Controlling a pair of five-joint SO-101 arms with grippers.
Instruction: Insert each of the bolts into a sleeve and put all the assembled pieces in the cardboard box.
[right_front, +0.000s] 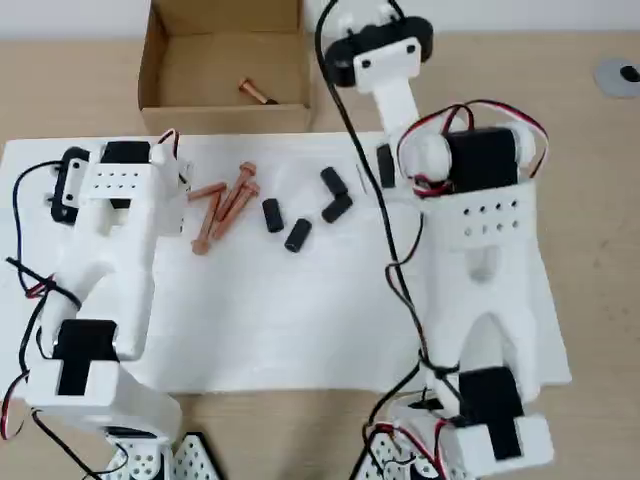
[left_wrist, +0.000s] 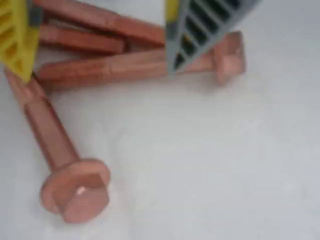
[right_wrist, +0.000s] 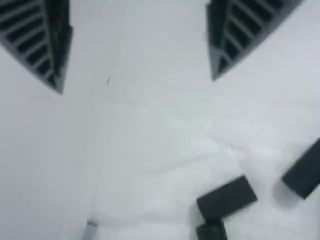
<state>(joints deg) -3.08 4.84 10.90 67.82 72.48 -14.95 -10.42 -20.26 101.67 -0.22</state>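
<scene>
Several copper bolts (right_front: 225, 205) lie in a loose cluster on the white mat (right_front: 300, 330). My left gripper (left_wrist: 97, 72) is open low over them, its yellow finger (left_wrist: 17, 35) and grey finger (left_wrist: 200, 30) straddling the shafts of the bolts (left_wrist: 100, 70); one bolt (left_wrist: 65, 165) points its hex head towards the camera. Several black sleeves (right_front: 298, 235) lie to the right of the bolts. Over bare mat my right gripper (right_wrist: 137, 84) hangs open, with sleeves (right_wrist: 227, 197) a little way off. The cardboard box (right_front: 155, 60) at the back holds one copper bolt (right_front: 258, 92).
The right arm's base and cables (right_front: 395, 260) run down the mat's right side. The left arm's body (right_front: 110, 260) covers the mat's left part. Bare mat lies in front of the bolts and sleeves. A grey disc (right_front: 620, 75) sits at the far right table edge.
</scene>
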